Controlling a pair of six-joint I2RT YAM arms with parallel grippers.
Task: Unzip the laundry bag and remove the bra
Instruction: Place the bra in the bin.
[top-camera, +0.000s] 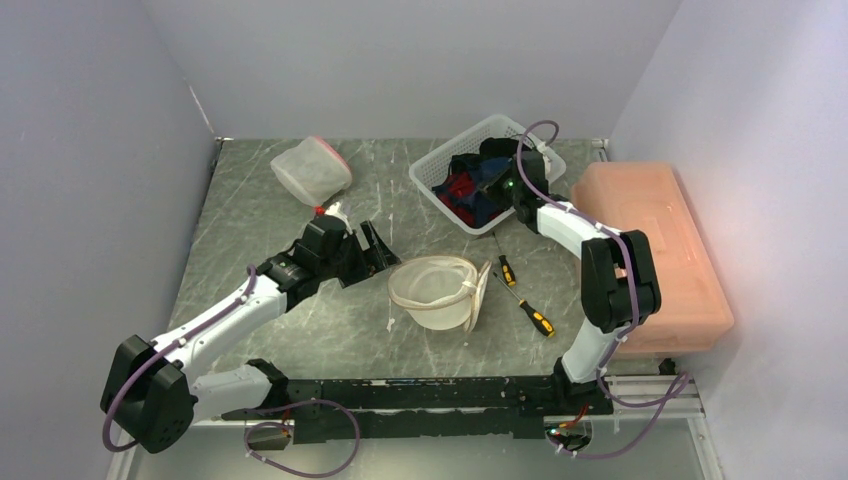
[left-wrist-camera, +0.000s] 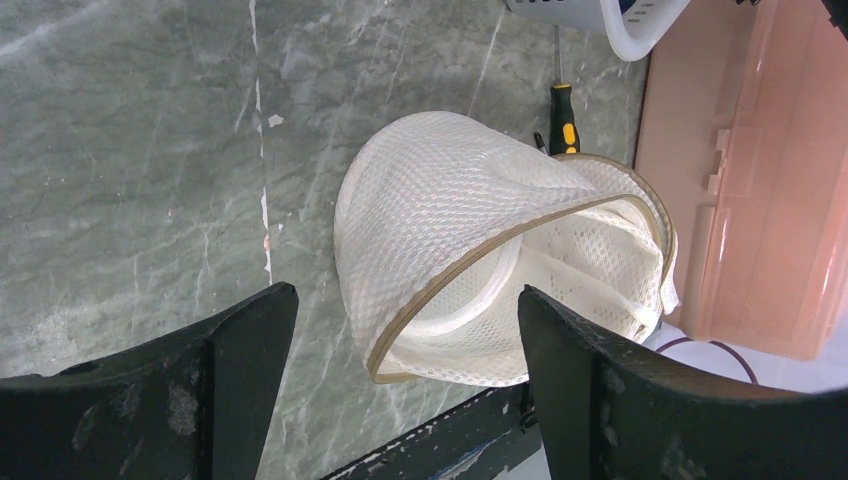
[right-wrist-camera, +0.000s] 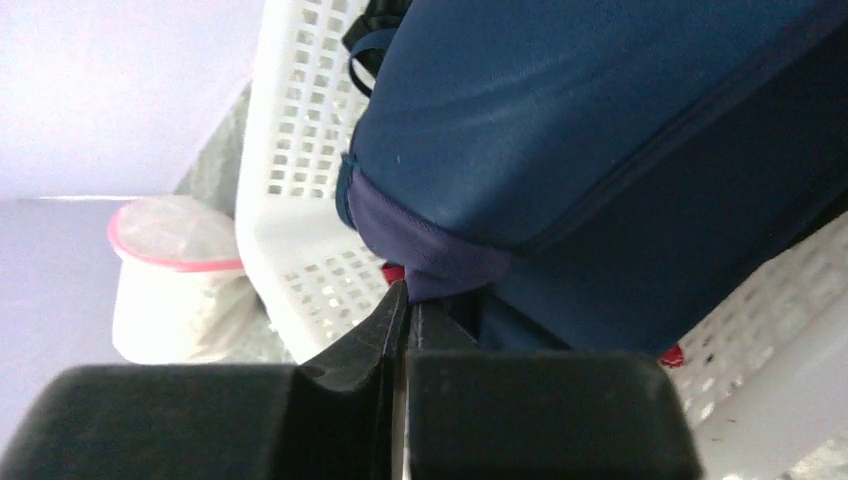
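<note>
We are hovering left fingers (left-wrist-camera: 240, 350) wide over the open white mesh laundry bag (left-wrist-camera: 470, 200) on the grey marbled surface (left-wrist-camera: 130, 150); right fingers (right-wrist-camera: 370, 340) are pinching the hem (a sure hold) of the soft, light navy bra (right-wrist-camera: 600, 130) in the white plastic basket (right-wrist-camera: 300, 150).

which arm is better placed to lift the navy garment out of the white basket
Right: the right hand is shut on the edge of the navy garment in the basket, while the left hand hangs open by the mesh bag.

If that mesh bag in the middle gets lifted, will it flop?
Probably half and half: the bag stands domed, so its rim likely springs, while the mesh looks soft. Likely light, so a push may slide it.
</note>
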